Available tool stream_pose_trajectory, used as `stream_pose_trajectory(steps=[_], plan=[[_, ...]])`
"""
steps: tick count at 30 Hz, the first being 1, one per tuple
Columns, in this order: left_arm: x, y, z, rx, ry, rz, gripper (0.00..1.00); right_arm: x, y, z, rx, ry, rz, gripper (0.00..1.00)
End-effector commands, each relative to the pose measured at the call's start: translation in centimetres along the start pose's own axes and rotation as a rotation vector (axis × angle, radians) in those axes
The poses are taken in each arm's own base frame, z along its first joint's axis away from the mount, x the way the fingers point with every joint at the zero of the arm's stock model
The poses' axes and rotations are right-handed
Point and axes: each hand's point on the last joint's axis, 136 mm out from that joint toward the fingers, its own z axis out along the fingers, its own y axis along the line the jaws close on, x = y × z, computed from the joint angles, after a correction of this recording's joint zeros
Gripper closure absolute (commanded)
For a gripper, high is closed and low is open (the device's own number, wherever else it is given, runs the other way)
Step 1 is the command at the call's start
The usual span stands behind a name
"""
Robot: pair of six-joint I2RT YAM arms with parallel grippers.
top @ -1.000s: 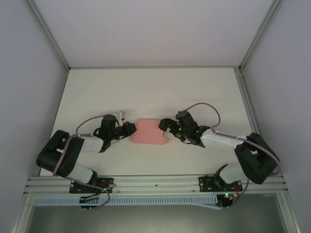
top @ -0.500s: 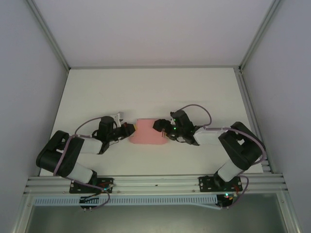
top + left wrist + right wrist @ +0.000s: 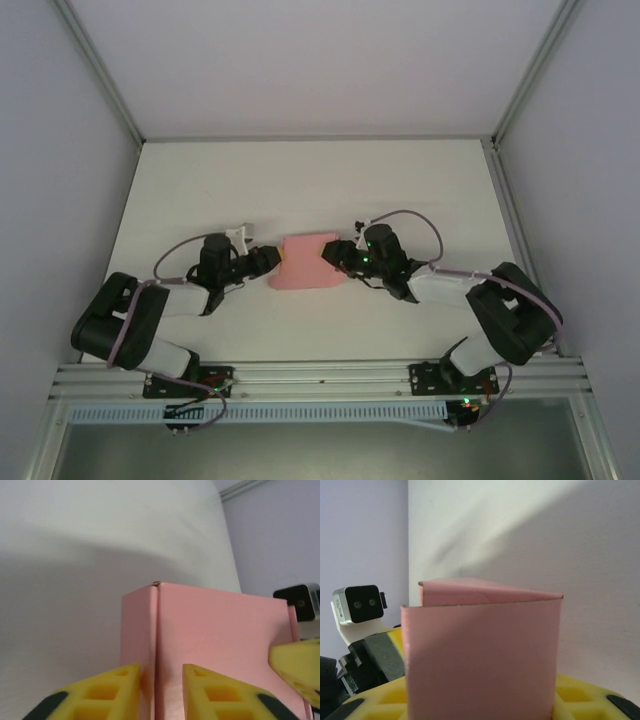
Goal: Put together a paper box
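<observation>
The paper box [image 3: 308,263] is a pale pink, partly folded box held up off the white table between my two grippers. At its left edge my left gripper [image 3: 268,258] has a folded edge of the box [image 3: 220,630] between its yellow fingers [image 3: 112,690], which stand close either side of the crease. My right gripper [image 3: 335,255] is at the box's right edge. In the right wrist view the pink card [image 3: 480,650] stands between that gripper's fingers [image 3: 590,695], with a second panel leaning behind it. Both gripper [image 3: 160,682] [image 3: 480,702] mouths are taken up by the card.
The white table [image 3: 320,190] stretches far beyond the box, walled by grey panels and aluminium rails on both sides. The right gripper's yellow finger [image 3: 295,665] shows past the box. The left arm's wrist camera [image 3: 360,605] sits just left of the card.
The box has shifted slightly away from the arm bases and turned a little. Both grippers moved with it, the right one closing on the box's right edge.
</observation>
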Motion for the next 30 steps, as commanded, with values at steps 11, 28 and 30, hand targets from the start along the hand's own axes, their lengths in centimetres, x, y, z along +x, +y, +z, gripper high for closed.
stream_pose_trajectory(steps=[11,28,30], plan=[[-3.9,-11.4,-2.9,-0.019,-0.058,0.855,0.00,-2.8,0.2,-6.8,0.090,-0.074,0.132,0.64],[5.4,-13.4,1.9,-0.437,0.073,1.723,0.00,-1.4,-0.4,-10.3,0.215,0.353,0.573,0.69],[5.0,-13.0,2.2,-0.475,0.046,1.734,0.00,-1.3,-0.4,-10.5,0.234,0.363,0.573,0.68]])
